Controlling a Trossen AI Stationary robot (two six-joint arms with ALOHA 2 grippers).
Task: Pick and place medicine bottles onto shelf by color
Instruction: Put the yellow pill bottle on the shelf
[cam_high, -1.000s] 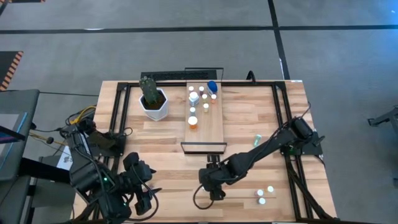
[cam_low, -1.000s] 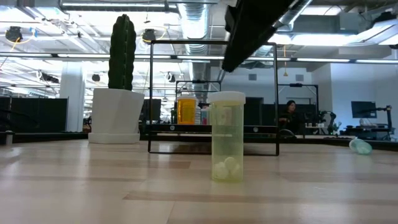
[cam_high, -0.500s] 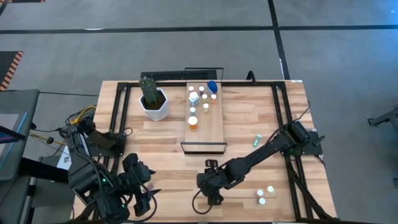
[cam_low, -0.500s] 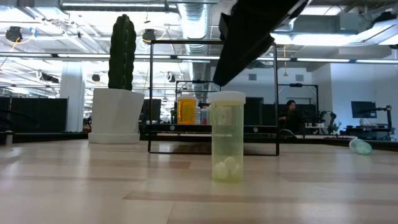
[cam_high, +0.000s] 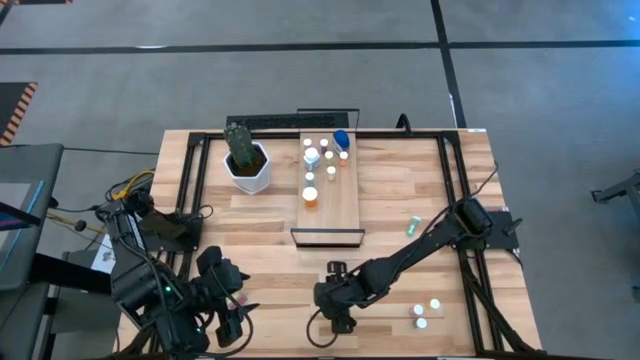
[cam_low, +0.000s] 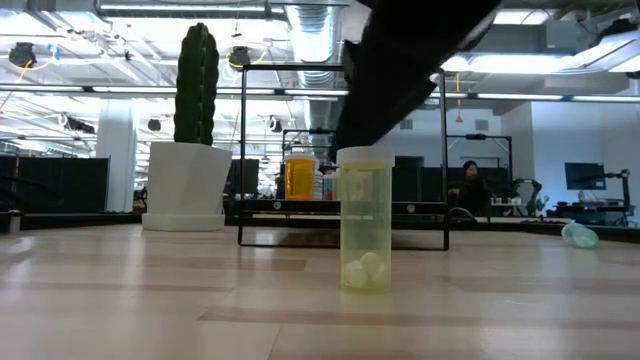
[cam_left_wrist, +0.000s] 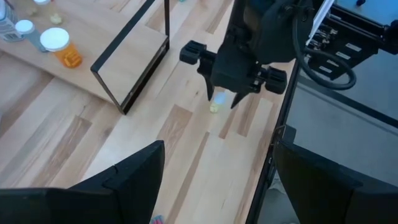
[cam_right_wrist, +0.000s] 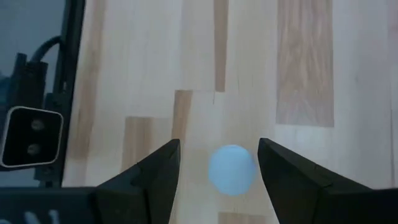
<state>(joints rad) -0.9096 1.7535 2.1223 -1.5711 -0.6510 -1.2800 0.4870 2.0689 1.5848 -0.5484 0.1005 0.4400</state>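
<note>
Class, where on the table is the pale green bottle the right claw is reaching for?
The pale green bottle stands upright near the table's front edge, directly beneath the open right claw, in front of the shelf.

From above, you lose the pale green bottle (cam_low: 366, 220) under the right gripper (cam_high: 339, 322). The shelf (cam_high: 346, 212) bottles' colours are mostly too small to tell. In the low view the arm is cut off at the top.

Light wooden slatted table (cam_high: 400, 200): white hexagonal cactus pot (cam_high: 247, 168), light-wood shelf board (cam_high: 335, 205), pale green pill bottle (cam_low: 366, 219).
</note>
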